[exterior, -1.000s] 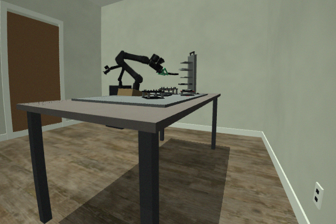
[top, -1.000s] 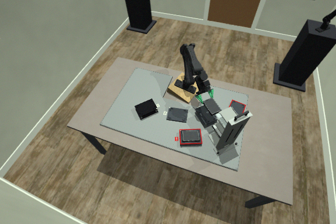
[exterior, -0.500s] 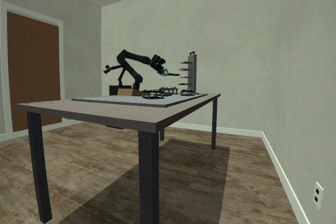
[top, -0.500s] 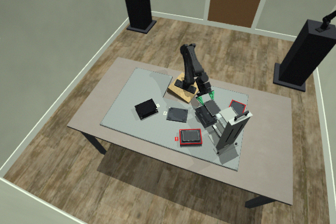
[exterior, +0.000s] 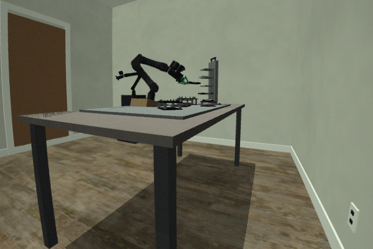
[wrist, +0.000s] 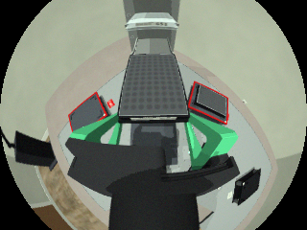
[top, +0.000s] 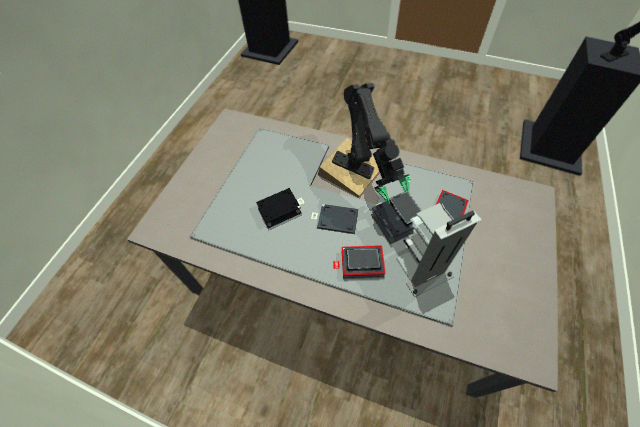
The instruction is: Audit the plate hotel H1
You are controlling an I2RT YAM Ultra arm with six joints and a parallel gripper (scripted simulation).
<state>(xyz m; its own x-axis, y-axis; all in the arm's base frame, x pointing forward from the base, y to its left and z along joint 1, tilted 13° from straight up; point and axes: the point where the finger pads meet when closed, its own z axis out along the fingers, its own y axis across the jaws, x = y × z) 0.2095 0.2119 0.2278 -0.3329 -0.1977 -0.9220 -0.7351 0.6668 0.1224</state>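
One microplate point(top: 404, 207) matters in the top view: it hangs above the bench point(top: 516, 282), between the green-fingered gripper point(top: 393, 189) and the open front of the plate hotel H1 point(top: 444, 246). Its long axis runs from the gripper towards the shelves. Two red-rimmed quarantine nests point(top: 363, 261) lie either side. The exterior view shows the plate point(exterior: 194, 83) level, about at a middle shelf of the hotel point(exterior: 214, 80), its far end just short of the shelves or barely inside; which, I cannot tell. In the wrist view the gripper point(wrist: 153, 125) grasps the plate point(wrist: 153, 86) across its width at the near short end, fingers spread wide. I judge it light, stiff and smooth-sided, so a grip on the long sides suits it, though held so far back it could tip. No label is legible on the held plate.
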